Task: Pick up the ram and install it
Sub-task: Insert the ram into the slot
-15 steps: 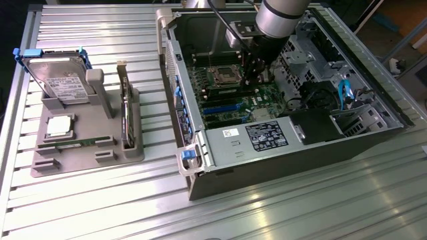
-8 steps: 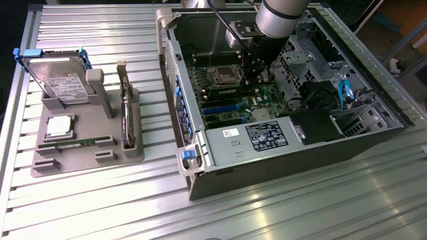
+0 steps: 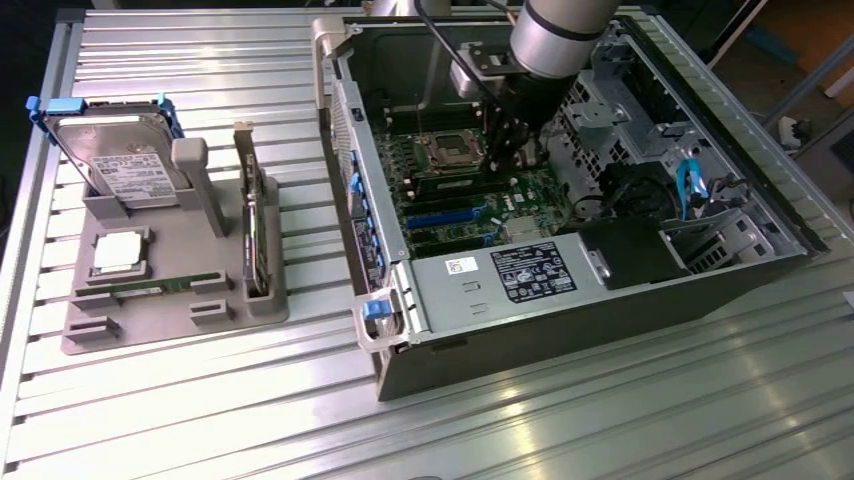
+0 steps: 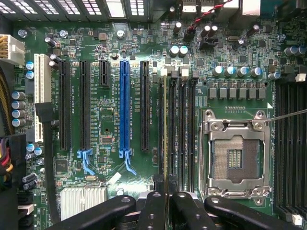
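The two black fingers (image 4: 152,211) of the gripper (image 4: 165,211) are sitting closest to the wrist camera. They are pressing in from either side on the ram (image 4: 165,134), which is showing edge-on as a thin pale line. The stick is lying along the outermost of the four black memory slots (image 4: 182,134) beside the empty CPU socket (image 4: 235,158). The three bare slots are separating it from the socket's metal frame. Whether it is seated or only resting over the slot cannot be told. Beyond the ram from the socket, a black expansion slot (image 4: 124,105) is running parallel to it, with a narrow strip of open board between them. Farther out still, a white slot (image 4: 42,96) is standing near the board's edge. On the socket's other side, another bank of memory slots (image 4: 288,143) is lying empty. White lettering is showing beside the slots, too small to read. In the exterior view the arm (image 3: 561,35) is reaching down through the open side of the computer case (image 3: 561,350), and the gripper (image 3: 514,150) is hanging just beside the socket (image 3: 447,152). The case walls are standing well clear of it. The power supply (image 3: 441,290) is carrying a black label (image 3: 534,272) with unreadable white print. Well away from the socket, outside the case, a grey tray (image 3: 134,330) is holding a hard drive (image 3: 127,165) whose white label is also illegible.
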